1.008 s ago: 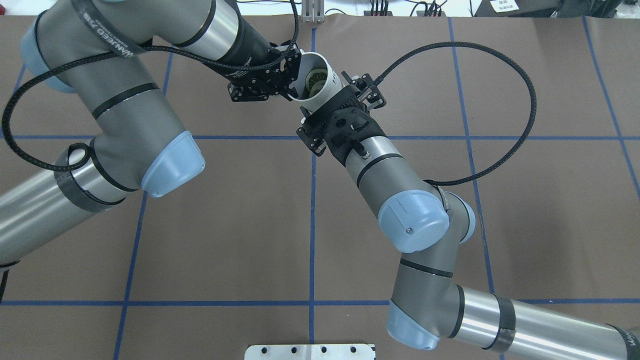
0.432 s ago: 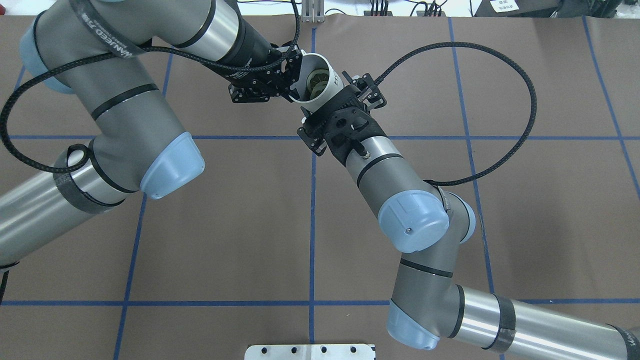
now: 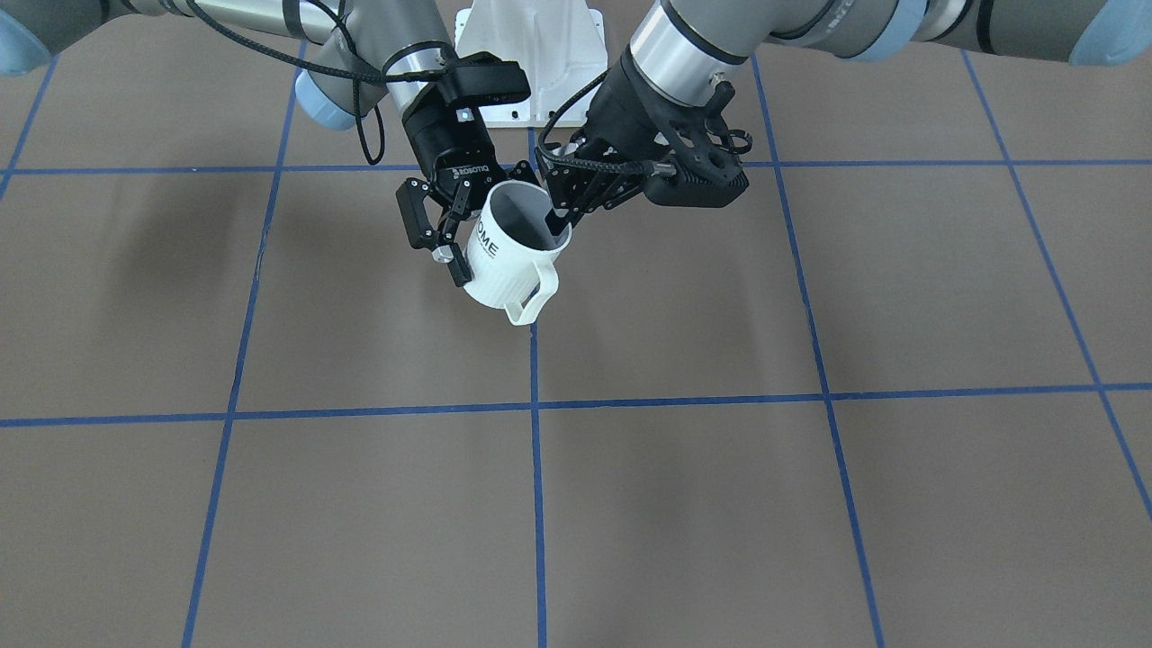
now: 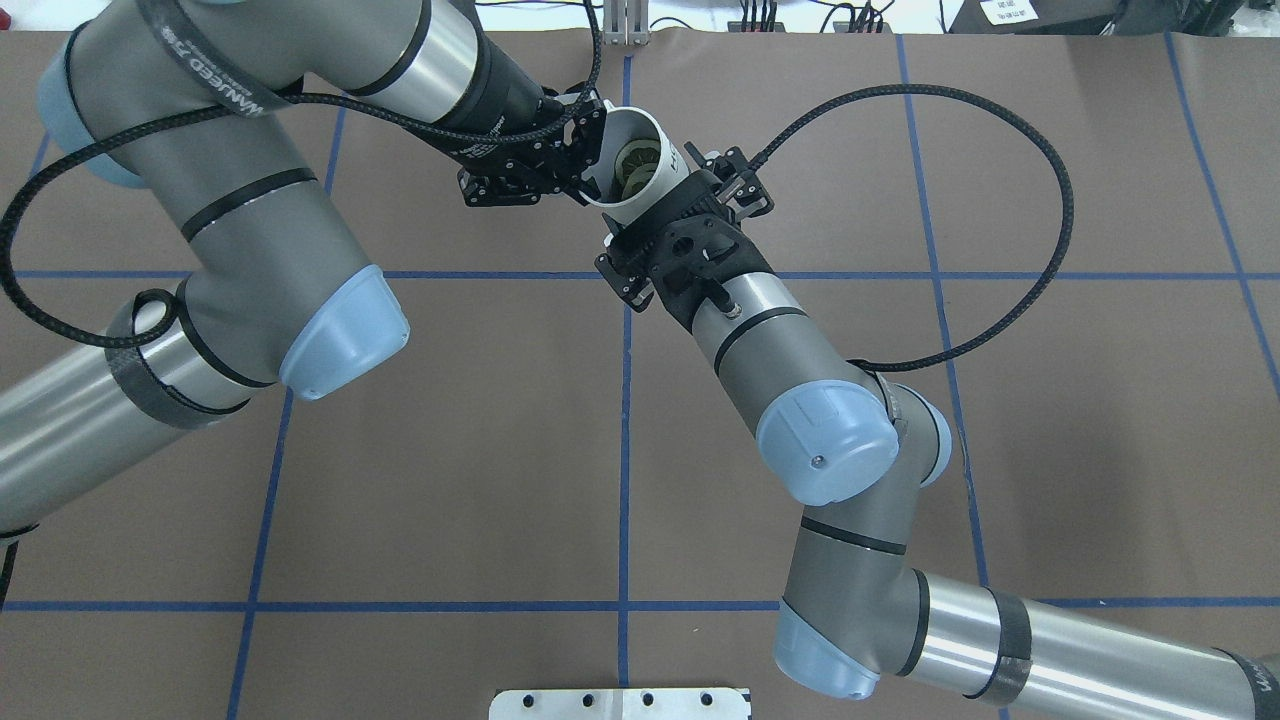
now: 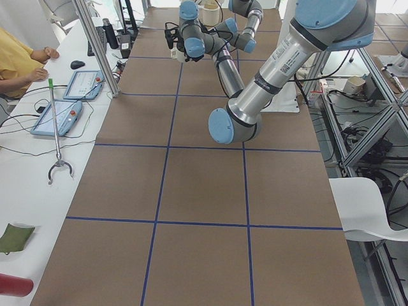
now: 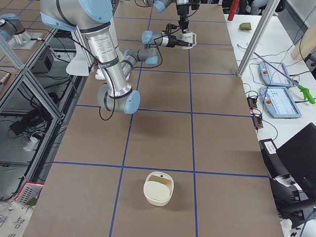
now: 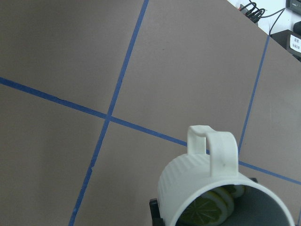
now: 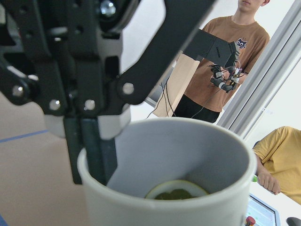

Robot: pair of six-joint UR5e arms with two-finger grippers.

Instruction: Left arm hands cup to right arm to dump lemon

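Brown counter (image 3: pixel 270 504) gridded in blue tape. The cup (image 3: pixel 508 261) hangs tilted in the air over the centre line near the robot's base, with its handle (image 3: pixel 533 292) pointing away from the robot and a lemon slice (image 4: pixel 632 167) lying inside. Left gripper (image 3: pixel 558 214) pinches the rim, one finger inside the wall and one outside; right gripper (image 4: pixel 665 200) straddles the smooth body with a finger (image 3: pixel 457 263) against its side, but I cannot tell whether it is clamped tight.
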